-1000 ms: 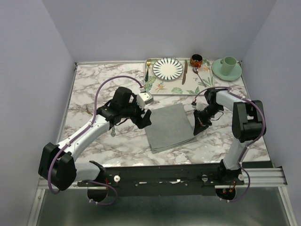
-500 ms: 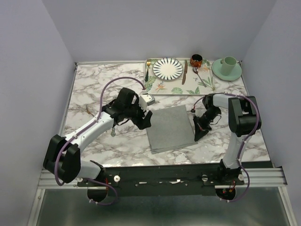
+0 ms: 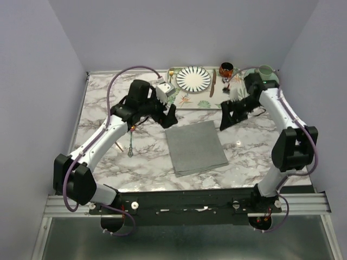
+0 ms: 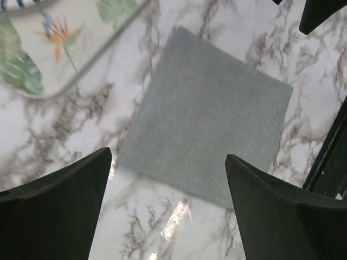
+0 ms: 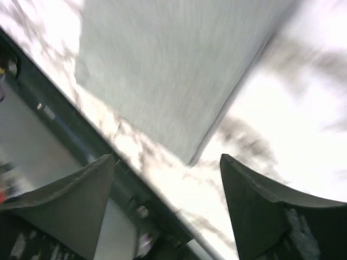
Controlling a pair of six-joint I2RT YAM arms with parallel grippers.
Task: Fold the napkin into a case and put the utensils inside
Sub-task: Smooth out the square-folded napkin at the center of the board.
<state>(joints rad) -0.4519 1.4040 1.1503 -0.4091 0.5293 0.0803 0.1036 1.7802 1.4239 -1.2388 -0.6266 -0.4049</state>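
Observation:
The grey napkin [image 3: 195,147] lies flat on the marble as a folded rectangle, also seen in the left wrist view [image 4: 206,119] and, blurred, in the right wrist view [image 5: 179,65]. My left gripper [image 3: 169,116] [image 4: 168,206] hangs open above its far left corner, touching nothing. Above the far right corner my right gripper [image 3: 226,118] [image 5: 168,206] is open and empty too. Left of the napkin, partly under my left arm, lie the utensils: a slim spoon [image 3: 131,146] and a thin fork [image 3: 119,144].
A leaf-patterned tray [image 3: 203,103] at the back holds a striped plate [image 3: 193,78], a gold fork with a dark handle [image 3: 170,80] and a knife [image 3: 213,82]. A small dark cup [image 3: 226,68] and a green cup [image 3: 264,71] stand behind my right arm.
My right gripper opened, let go of the napkin's right edge and swung up toward the tray. The left arm also lifted back from the napkin's left edge. The napkin stayed flat.

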